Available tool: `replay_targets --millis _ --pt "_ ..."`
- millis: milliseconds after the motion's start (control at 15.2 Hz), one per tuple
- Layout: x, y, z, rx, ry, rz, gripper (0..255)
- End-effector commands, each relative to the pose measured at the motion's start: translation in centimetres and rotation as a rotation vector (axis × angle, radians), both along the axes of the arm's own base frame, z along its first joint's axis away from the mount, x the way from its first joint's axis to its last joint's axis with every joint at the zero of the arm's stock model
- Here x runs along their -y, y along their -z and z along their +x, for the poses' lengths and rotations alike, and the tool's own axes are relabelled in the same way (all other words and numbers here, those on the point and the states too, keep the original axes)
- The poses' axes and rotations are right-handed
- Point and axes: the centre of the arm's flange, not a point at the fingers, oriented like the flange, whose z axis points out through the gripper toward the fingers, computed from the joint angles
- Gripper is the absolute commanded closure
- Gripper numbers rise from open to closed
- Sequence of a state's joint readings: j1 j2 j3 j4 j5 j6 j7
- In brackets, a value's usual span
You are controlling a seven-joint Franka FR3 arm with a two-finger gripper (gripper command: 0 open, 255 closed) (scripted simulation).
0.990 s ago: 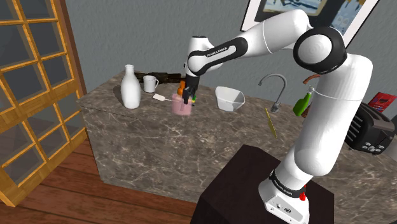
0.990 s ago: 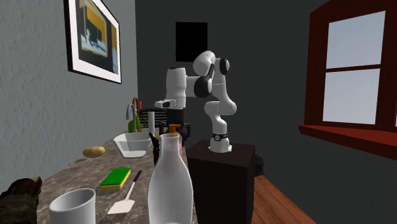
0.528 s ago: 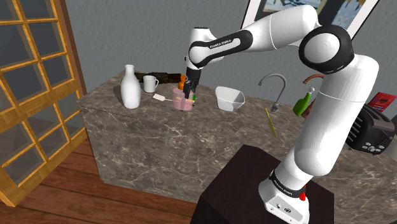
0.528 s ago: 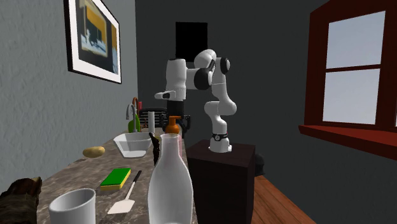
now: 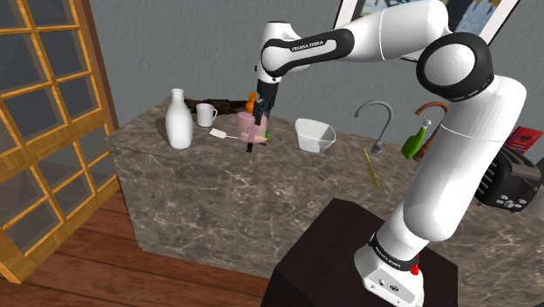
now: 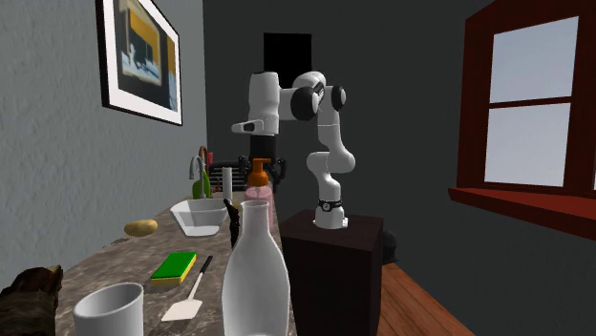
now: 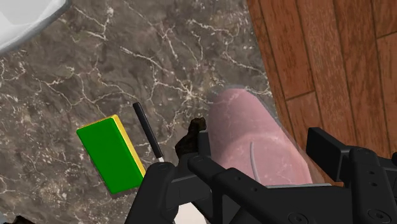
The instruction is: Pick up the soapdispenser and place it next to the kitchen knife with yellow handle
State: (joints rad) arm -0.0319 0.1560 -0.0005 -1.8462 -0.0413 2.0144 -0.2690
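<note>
Though in claw (image 7: 257,156), dispenser (image 7: 245,124) partly hidden.

The counter (image 7: 159,57) is veined marble, the floor (image 7: 318,51) wood, the soapdispenser (image 7: 254,140) translucent.

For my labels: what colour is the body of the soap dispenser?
The soap dispenser body is pale pink, seen best in the wrist view.

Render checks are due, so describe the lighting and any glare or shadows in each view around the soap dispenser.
Shoulder view: even, soft light, no glare, the pink soap dispenser in the gripper plainly readable. Second exterior view: dim, walls dark, the near white bottle looming large. Wrist view: bright and flat, the marbled counter sharp, the dispenser see-through at its edges.
</note>
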Motion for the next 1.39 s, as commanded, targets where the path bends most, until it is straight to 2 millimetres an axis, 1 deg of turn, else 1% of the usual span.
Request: replay_targets --millis 0,1320 --pt "0.0 -1.0 -0.1 0.0 0.0 0.0 255" --pt "0.0 -11.6 -0.1 0.0 0.0 0.0 255"
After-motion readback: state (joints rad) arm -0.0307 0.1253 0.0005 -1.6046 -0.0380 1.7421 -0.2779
